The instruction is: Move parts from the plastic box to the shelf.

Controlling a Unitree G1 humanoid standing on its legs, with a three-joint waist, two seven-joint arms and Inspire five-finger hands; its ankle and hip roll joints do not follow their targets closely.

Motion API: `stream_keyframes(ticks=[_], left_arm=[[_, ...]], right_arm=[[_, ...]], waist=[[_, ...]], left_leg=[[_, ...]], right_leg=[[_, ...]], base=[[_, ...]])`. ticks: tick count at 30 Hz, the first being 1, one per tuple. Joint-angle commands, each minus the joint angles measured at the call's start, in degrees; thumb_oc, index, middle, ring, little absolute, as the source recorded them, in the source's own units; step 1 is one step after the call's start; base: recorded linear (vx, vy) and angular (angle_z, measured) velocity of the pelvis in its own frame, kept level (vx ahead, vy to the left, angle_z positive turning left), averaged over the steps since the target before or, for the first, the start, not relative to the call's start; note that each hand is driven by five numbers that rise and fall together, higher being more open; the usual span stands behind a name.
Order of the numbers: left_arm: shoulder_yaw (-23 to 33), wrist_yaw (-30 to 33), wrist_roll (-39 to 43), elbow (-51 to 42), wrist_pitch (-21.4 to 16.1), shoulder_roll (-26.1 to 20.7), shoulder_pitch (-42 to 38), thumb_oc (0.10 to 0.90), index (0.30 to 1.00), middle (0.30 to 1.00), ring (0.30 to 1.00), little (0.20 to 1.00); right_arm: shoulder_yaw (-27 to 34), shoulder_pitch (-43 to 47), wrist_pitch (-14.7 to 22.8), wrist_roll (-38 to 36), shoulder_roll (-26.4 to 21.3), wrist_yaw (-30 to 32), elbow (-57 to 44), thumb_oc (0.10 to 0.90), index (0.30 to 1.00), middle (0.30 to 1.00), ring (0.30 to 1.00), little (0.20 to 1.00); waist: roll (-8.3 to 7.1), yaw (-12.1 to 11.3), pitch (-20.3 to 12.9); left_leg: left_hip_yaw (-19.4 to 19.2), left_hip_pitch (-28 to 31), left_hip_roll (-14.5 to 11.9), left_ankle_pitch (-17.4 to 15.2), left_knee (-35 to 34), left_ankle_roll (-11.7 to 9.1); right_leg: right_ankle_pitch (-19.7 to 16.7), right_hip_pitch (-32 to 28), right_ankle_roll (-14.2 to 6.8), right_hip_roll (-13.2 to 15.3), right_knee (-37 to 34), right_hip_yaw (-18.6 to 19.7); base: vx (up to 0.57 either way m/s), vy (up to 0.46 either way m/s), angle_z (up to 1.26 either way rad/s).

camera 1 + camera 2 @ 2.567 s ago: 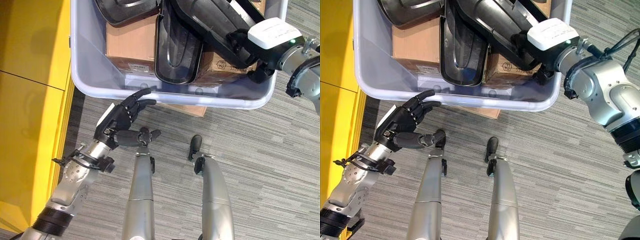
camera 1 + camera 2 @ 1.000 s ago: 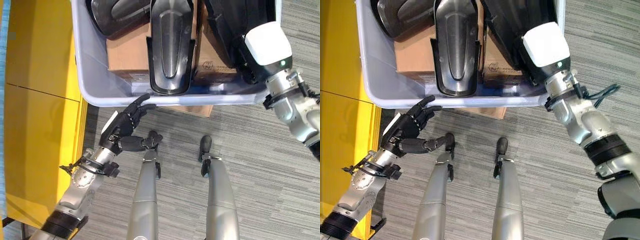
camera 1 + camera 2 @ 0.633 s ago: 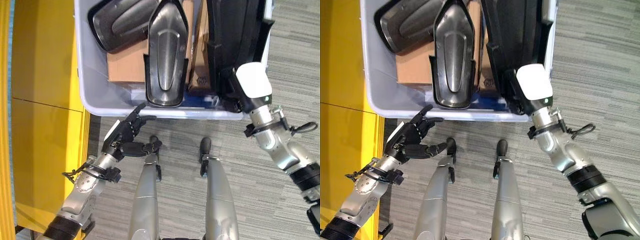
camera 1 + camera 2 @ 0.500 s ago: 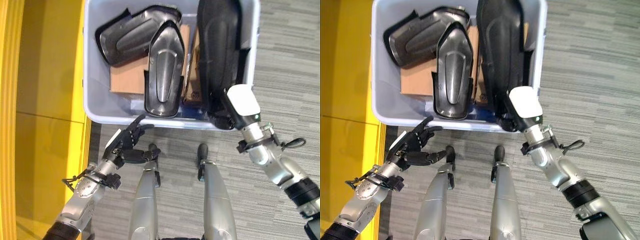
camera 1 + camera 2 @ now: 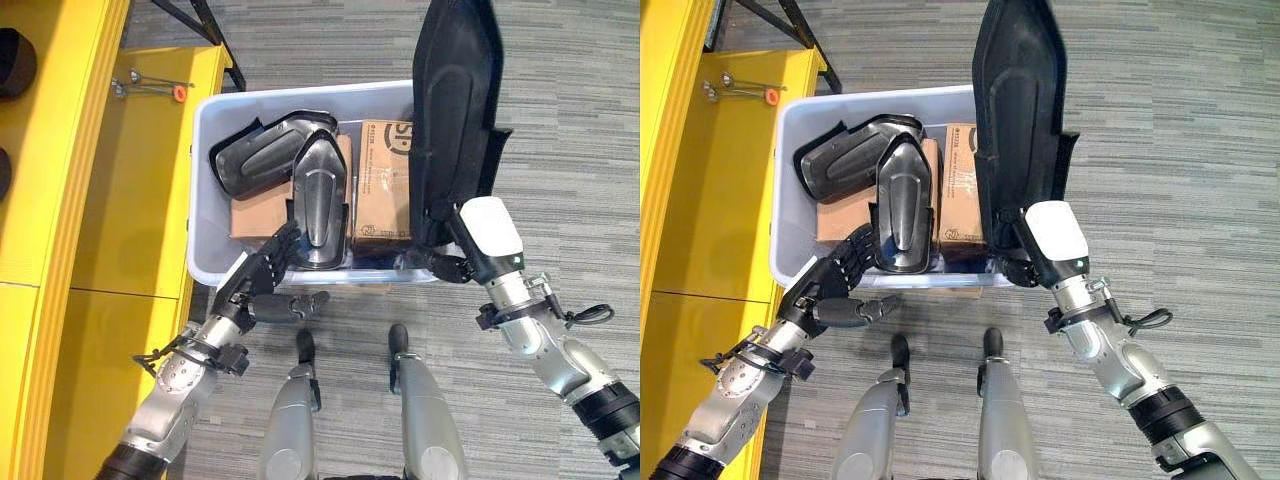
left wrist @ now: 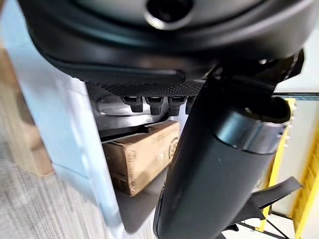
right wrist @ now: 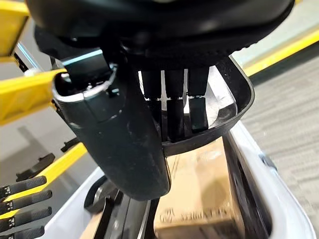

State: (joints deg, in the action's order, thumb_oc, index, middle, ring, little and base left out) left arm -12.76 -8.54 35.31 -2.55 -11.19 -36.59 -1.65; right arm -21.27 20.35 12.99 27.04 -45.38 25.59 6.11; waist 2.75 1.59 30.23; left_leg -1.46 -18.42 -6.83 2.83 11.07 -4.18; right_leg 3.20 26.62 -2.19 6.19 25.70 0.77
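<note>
The right hand has its fingers clamped on the near end of the long black part, whose long axis runs toward 12 o'clock above the plastic box; the yellow shelf lies at 9 o'clock. The left hand, fingers loosely spread, hovers at the box's near rim.

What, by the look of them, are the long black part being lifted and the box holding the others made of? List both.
Long black part: probably moulded plastic, matte black with ribbed edges, held by the right robot hand.
Plastic box: opaque pale plastic; the contents don't show through its wall.
</note>
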Motion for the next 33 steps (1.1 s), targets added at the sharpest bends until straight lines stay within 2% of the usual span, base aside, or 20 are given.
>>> stream_keyframes(ticks=[1,5,9,14,17,20,21,23,25,26,30,31,33], left_arm=[[2.9,-1.5,0.7,-5.0,-3.5,0.9,0.5,0.9,1.0,1.0,1.0,1.0],[3.6,-2.2,-0.1,-5.3,-2.1,1.3,1.6,0.9,1.0,1.0,1.0,1.0],[4.2,-2.6,-2.0,-4.8,-0.3,1.8,3.3,0.9,1.0,1.0,1.0,1.0],[4.7,-2.8,-1.8,-3.4,0.0,2.6,4.8,0.9,1.0,1.0,1.0,1.0],[5.2,-2.6,-2.8,-2.6,0.6,3.9,6.6,0.9,1.0,1.0,1.0,1.0],[6.1,-2.6,-2.6,-2.2,-0.1,4.6,8.7,0.9,1.0,1.0,1.0,1.0],[6.5,-3.7,-2.7,-2.0,-0.6,4.9,9.4,0.9,1.0,1.0,1.0,1.0],[6.3,-7.1,-3.0,-1.1,-1.4,5.6,9.4,0.9,1.0,1.0,1.0,1.0],[5.4,-8.8,-3.0,0.1,-1.7,5.8,7.6,0.9,1.0,1.0,1.0,1.0],[4.9,-9.5,-2.8,0.5,-1.4,6.0,6.5,0.9,1.0,1.0,1.0,1.0],[3.5,-10.7,-2.4,0.9,0.0,6.7,3.7,0.9,1.0,1.0,1.0,1.0],[2.7,-11.9,-3.6,0.7,0.0,6.7,3.2,0.9,1.0,1.0,1.0,1.0],[1.9,-12.4,-4.0,0.4,-0.1,6.4,3.3,0.9,1.0,1.0,1.0,1.0]], right_arm=[[3.6,8.3,4.9,1.4,-2.9,3.5,-9.8,0.4,0.3,0.3,0.3,0.3],[4.3,8.6,6.4,-1.2,-3.3,-0.2,-12.5,0.4,0.3,0.3,0.3,0.3],[3.9,8.6,7.3,-6.7,-2.3,-8.6,-17.7,0.4,0.3,0.3,0.3,0.3],[1.6,9.7,7.0,-10.0,-0.6,-14.5,-20.7,0.4,0.3,0.3,0.3,0.3],[-0.7,10.4,5.9,-12.2,1.6,-18.2,-21.8,0.4,0.3,0.3,0.3,0.3],[-2.7,11.6,4.1,-14.2,3.8,-20.8,-21.9,0.4,0.3,0.3,0.3,0.3],[-3.1,11.6,3.5,-14.8,4.5,-21.1,-21.5,0.4,0.3,0.3,0.3,0.3],[-2.2,10.2,1.9,-14.9,5.0,-21.5,-21.6,0.4,0.3,0.3,0.3,0.3],[-1.2,8.8,1.3,-14.9,4.9,-22.1,-21.6,0.4,0.3,0.3,0.3,0.3],[-0.9,8.3,1.3,-15.4,4.6,-22.2,-21.3,0.4,0.3,0.3,0.3,0.3],[0.3,6.9,1.8,-17.4,3.8,-23.5,-20.5,0.4,0.3,0.3,0.3,0.3],[0.5,6.5,1.6,-17.5,3.4,-23.0,-20.4,0.4,0.3,0.3,0.3,0.3],[0.9,5.7,2.4,-17.9,3.0,-22.6,-20.3,0.4,0.3,0.3,0.3,0.3]], waist=[[0.33,0.6,-4.3],[0.28,0.2,-5.8],[0.33,-0.4,-7.8],[0.67,-1.4,-8.8],[0.94,-2.7,-10.1],[0.87,-3.9,-11.4],[0.65,-4.2,-12.0],[0.48,-3.1,-13.4],[0.29,-1.7,-14.5],[0.18,-1.2,-15.1],[-0.47,0.0,-16.2],[-0.78,0.3,-16.4],[-0.68,0.3,-16.7]], left_leg=[[2.9,2.6,-1.5,-7.2,2.0,1.6],[3.1,4.5,-1.1,-7.4,1.3,1.7],[3.5,7.2,-0.5,-8.0,1.1,1.8],[4.3,9.2,0.0,-8.6,1.9,2.0],[5.6,10.5,-0.2,-8.4,2.0,2.2],[7.0,11.8,-2.1,-6.1,-0.3,1.6],[6.2,12.1,-3.9,-3.9,-1.6,1.1],[0.5,12.3,-8.2,0.1,-3.9,0.0],[-4.6,12.1,-11.4,3.6,-4.6,-1.0],[-6.2,12.0,-12.0,3.9,-4.0,-1.1],[-10.1,13.3,-11.6,1.3,1.9,-0.9],[-10.9,14.8,-10.6,-0.8,5.6,-1.6],[-11.7,16.5,-8.8,-3.4,8.0,-1.2]], right_leg=[[6.0,-7.3,0.6,0.5,-5.2,0.5],[5.8,-9.4,0.6,0.6,-6.3,0.4],[6.2,-12.7,0.7,0.7,-6.8,0.2],[7.7,-14.9,1.5,0.5,-5.2,-0.2],[10.1,-16.6,3.0,-0.3,-2.4,-1.1],[12.7,-17.0,4.6,-1.4,0.9,-2.2],[13.4,-17.2,5.0,-1.6,1.7,-3.2],[14.4,-18.1,5.5,-0.7,2.2,-6.5],[14.4,-19.0,5.8,0.5,1.5,-9.9],[14.3,-19.3,6.0,1.2,1.1,-11.4],[13.5,-20.4,6.0,4.3,-0.5,-15.8],[13.5,-21.4,5.6,5.2,-1.5,-16.5],[12.2,-21.9,5.1,5.5,-3.0,-17.4]], base=[[0.04,0.004,0.0],[0.02,0.0,0.0],[0.03,-0.022,0.02],[0.02,-0.051,0.05],[0.04,-0.102,0.1],[0.02,-0.09,0.31],[-0.01,-0.068,0.29],[-0.08,-0.057,0.51],[-0.14,0.022,1.1],[-0.13,0.057,1.49],[-0.12,0.114,1.2],[-0.08,0.13,0.81],[-0.07,0.147,0.82]])
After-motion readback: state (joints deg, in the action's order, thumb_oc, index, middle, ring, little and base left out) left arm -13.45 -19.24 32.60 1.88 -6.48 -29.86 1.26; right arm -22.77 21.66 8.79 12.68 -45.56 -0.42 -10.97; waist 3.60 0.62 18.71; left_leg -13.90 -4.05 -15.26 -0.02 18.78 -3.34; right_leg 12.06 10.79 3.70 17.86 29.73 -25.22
